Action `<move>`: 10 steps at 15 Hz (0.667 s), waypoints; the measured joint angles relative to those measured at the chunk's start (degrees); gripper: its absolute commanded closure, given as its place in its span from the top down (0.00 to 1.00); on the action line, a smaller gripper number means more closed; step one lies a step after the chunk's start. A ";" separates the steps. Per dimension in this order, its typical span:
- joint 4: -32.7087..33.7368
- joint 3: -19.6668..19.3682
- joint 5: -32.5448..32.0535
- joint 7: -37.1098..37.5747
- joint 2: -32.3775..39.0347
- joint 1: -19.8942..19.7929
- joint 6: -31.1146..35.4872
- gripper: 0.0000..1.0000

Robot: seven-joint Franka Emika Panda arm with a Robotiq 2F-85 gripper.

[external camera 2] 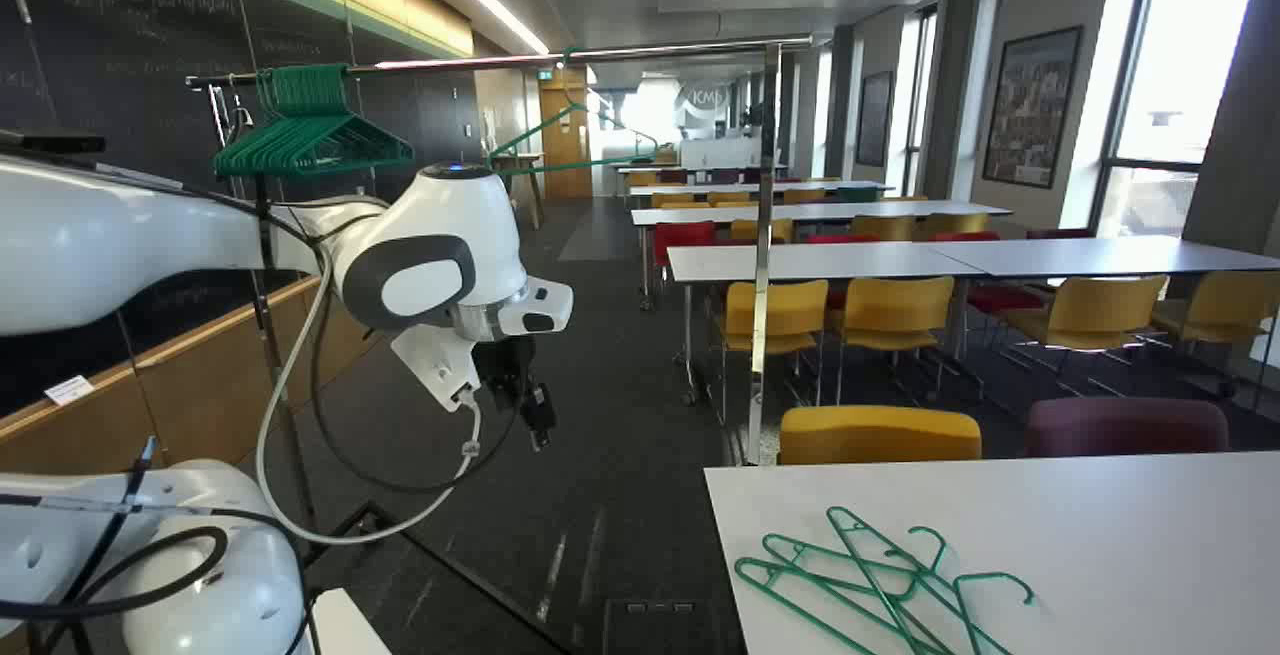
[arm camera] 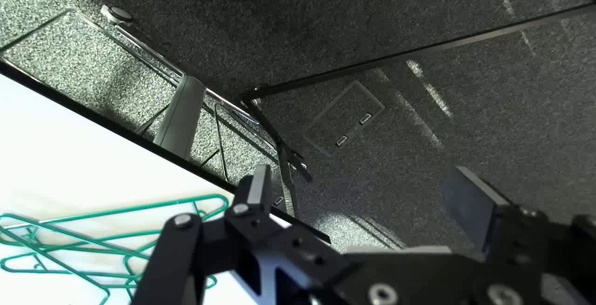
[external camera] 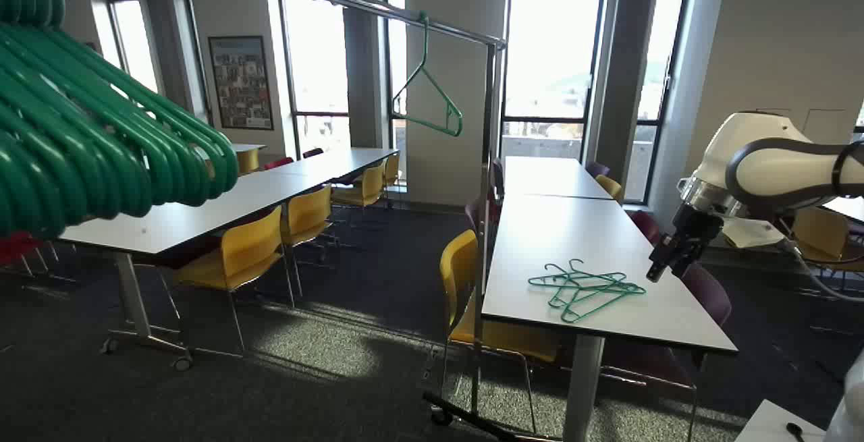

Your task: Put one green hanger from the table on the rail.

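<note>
White robot arm [external camera: 783,167] with dark grey trim, shown in both exterior views. Its forearm [external camera 2: 140,245] runs nearly level, and the wrist [external camera 2: 478,225] bends downward at its end. Below the wrist hangs the black gripper [arm camera: 365,195], slanted, its tips pointing down and away from the forearm. In the wrist view the two fingers [arm camera: 470,212] are spread wide, facing each other. In an exterior view, a rounded white lower section [external camera 2: 220,600] sits beneath the forearm.

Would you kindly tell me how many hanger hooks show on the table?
2: in an exterior view, the upper hook and, farther right, the lower hook, both on the overlapping green hangers. Others may be hidden there.
</note>
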 measured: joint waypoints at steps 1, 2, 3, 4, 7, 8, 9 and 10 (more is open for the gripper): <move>0.00 0.00 0.00 0.00 0.06 0.00 0.00 1.00; 0.00 0.00 0.00 0.00 0.06 0.00 0.00 1.00; 0.00 0.02 0.00 0.00 0.08 0.00 0.00 1.00; 0.00 0.03 0.00 0.02 0.14 0.00 0.02 1.00; 0.01 0.04 0.66 2.76 1.16 -0.55 1.64 1.00; 0.03 0.04 1.11 4.65 2.10 -1.25 3.56 1.00; 0.09 0.04 1.57 6.42 3.35 -2.13 5.65 1.00; 0.27 0.03 2.00 8.10 4.95 -3.12 7.68 1.00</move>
